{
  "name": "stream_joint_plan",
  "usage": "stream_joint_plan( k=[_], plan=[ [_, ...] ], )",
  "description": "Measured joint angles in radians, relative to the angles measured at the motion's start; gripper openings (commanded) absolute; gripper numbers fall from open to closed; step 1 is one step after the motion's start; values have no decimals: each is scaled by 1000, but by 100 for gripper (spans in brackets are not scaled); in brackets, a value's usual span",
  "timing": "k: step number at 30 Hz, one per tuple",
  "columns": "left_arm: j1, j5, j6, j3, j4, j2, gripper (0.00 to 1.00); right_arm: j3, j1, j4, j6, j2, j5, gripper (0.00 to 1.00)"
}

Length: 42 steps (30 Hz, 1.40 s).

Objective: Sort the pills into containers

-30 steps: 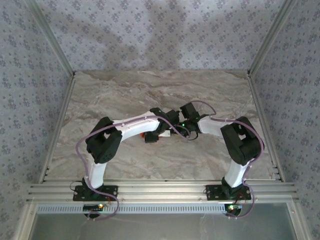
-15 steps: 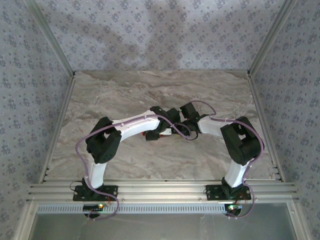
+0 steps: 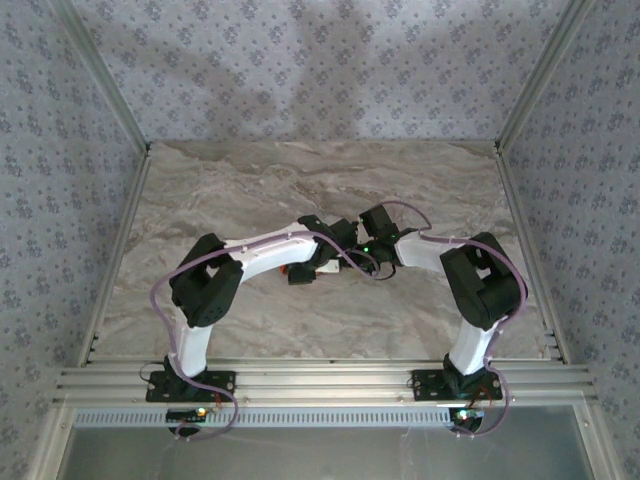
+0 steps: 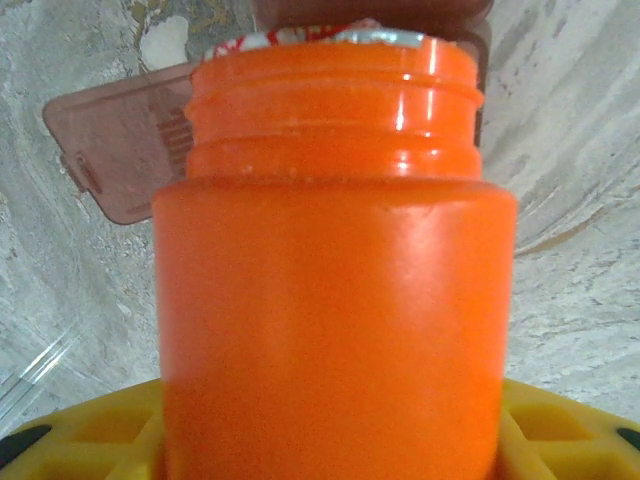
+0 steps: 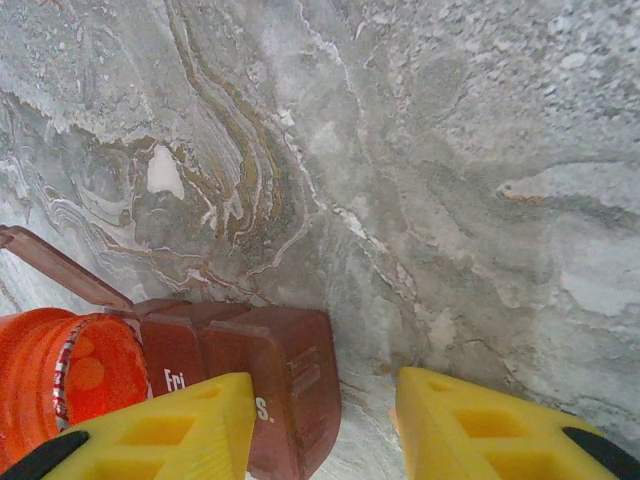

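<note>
Left gripper (image 4: 325, 445) grasping orange bottle (image 4: 330, 280); right gripper (image 5: 325, 400) released, jaws apart, just beside container (image 5: 280, 370)

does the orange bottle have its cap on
No, the orange bottle shows a bare threaded neck in the left wrist view, with no cap over it.

Reddish-brown containers (image 5: 285, 385) in a flat strip, one lid open, just beside the orange bottle (image 4: 330, 300).
</note>
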Motion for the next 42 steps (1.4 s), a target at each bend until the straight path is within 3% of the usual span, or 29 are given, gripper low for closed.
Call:
stream_joint_plan(
  k=[15,30,42],
  plan=[
    [66,102,-41,-70,73,-82,0,5,0,-2,0,2,-1,43],
    [75,210,-103,-234,236,-192,0,20,0,-29,-1,6,2,44],
    [100,257,-185,-387,424,-365,0,34,0,-58,-1,6,14,45]
  ],
)
